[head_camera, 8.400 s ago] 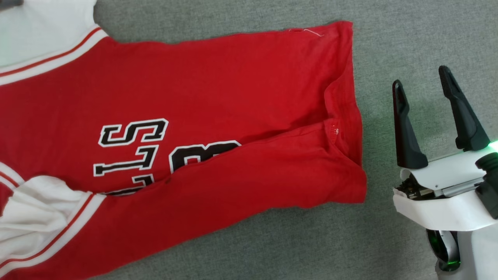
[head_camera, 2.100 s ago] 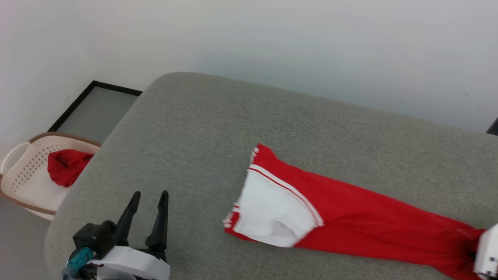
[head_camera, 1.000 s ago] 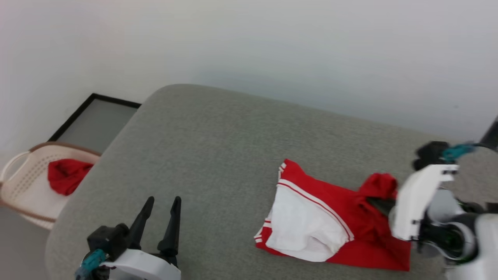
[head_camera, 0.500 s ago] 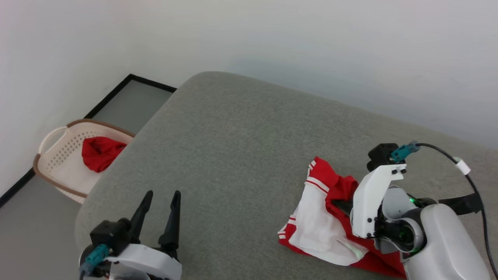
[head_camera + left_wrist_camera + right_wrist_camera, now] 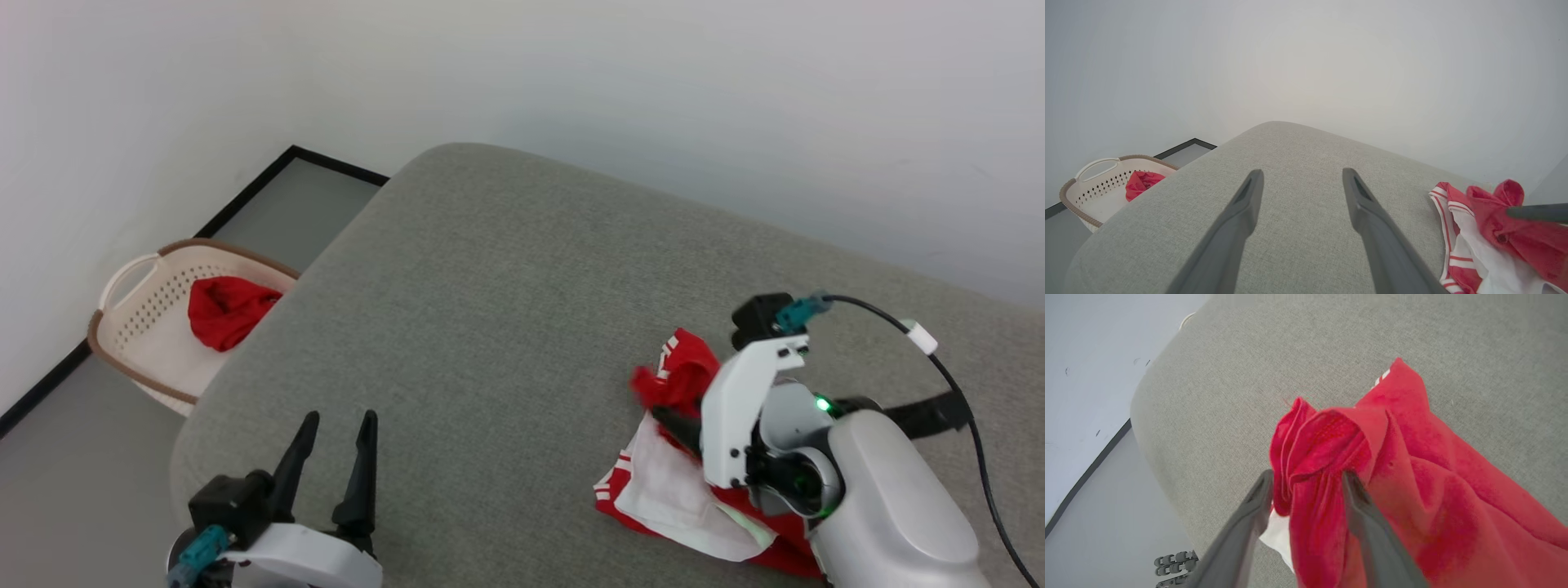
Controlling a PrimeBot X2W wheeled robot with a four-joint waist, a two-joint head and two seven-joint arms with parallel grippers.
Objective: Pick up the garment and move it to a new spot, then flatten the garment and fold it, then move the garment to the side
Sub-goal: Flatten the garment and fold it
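Right wrist view: the right gripper (image 5: pixel 1307 477) has its two dark fingers spread apart, with a bunched fold of the bright red sports jersey with white sleeve panels and striped trim (image 5: pixel 1433 498) standing up between them. The fold brushes both fingers, but nothing looks pinched, so I judge the cloth released rather than grasped. The jersey lies folded into a loose packet on the robot's right part of the grey fabric-covered cushion (image 5: pixel 490 286), one white panel underneath and red cloth laid over the top. The left gripper (image 5: pixel 1302 175) hovers over bare cushion on the robot's left, fingers wide, holding nothing, well apart from the packet.

The step in hand looks like the end of a fold. To finish it cleanly, the right jaws should open fully before the arm shifts, then back out along the fingers' own line and rise, so the raised fold slips off instead of snagging and dragging the packet. The jersey is folded but untidy, so the next grasp should take a hem or sleeve edge, not the middle.
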